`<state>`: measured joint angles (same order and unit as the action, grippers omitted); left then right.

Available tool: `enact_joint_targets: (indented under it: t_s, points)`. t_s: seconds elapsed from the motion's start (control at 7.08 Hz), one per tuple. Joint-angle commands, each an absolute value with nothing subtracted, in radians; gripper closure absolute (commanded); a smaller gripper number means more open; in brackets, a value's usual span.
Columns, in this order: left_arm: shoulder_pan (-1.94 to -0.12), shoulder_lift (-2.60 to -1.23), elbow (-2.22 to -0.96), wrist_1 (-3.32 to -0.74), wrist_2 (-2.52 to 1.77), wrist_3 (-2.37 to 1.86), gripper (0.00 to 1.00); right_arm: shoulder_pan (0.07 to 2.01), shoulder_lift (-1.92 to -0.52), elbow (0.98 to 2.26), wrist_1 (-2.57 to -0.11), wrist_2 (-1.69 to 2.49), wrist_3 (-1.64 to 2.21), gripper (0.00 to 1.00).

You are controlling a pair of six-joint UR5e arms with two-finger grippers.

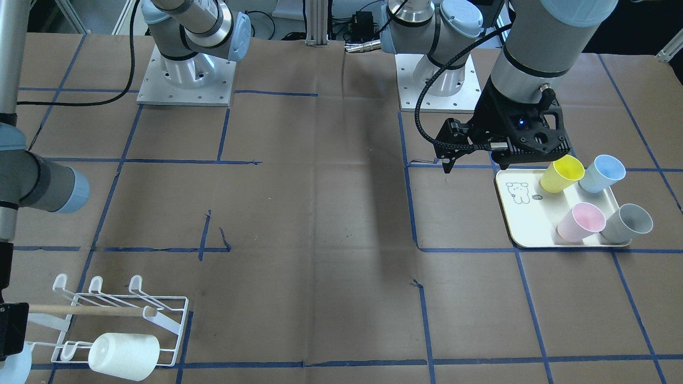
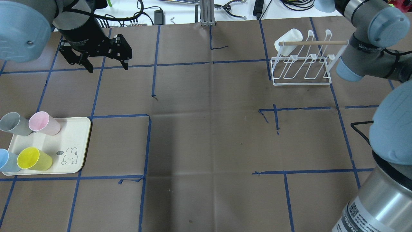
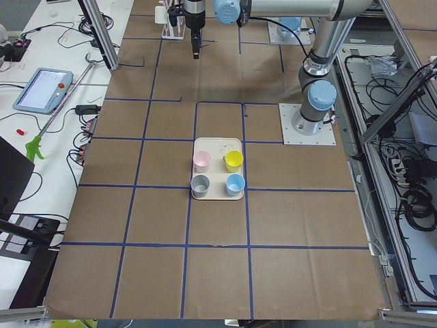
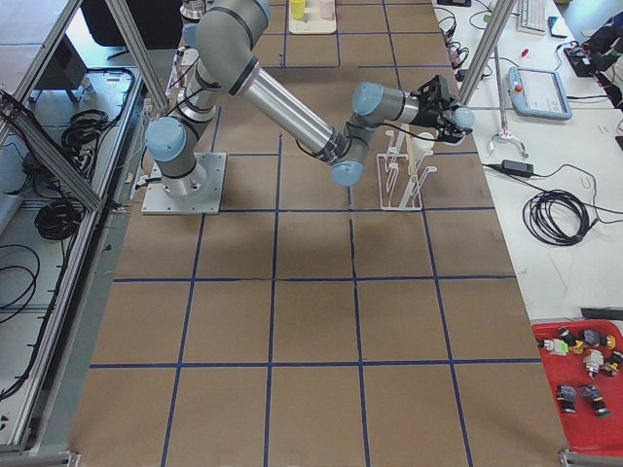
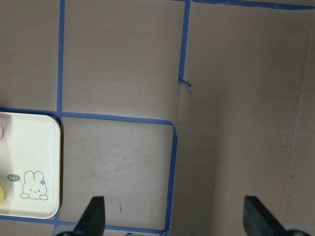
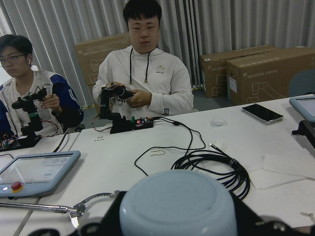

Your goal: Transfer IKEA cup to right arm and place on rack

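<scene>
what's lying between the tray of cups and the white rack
Only bare table paper with blue tape lines, from tray to rack, seen in the overhead view.

The paper sheet [image 2: 209, 135] looks matt, brown and creased; the rack [image 2: 302, 73] is smooth white wire with a wooden dowel [image 2: 313, 42].

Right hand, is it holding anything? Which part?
Yes: the right hand grips a pale-blue cup by its sides. The left hand is open and empty.

Right arm [image 2: 365, 53] grips a pale-blue cup [image 6: 177, 206] beside the white rack [image 2: 312, 42].
</scene>
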<state>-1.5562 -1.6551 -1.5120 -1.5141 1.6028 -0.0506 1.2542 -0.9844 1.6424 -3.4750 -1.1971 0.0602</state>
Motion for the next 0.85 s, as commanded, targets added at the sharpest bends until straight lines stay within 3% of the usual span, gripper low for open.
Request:
enact_joint_targets:
  t_s: [0.0,0.71]
  points:
    - [-1.534,-1.649,-1.514,-1.513,1.582,-0.016,0.01,1.209,-0.968,1.698,-3.482,-1.157,0.037,0.93]
    - [-1.52,-1.641,-1.517,-1.516,1.554,-0.002,0.01,1.167,-0.957,1.779,-3.501,-1.131,-0.018,0.93]
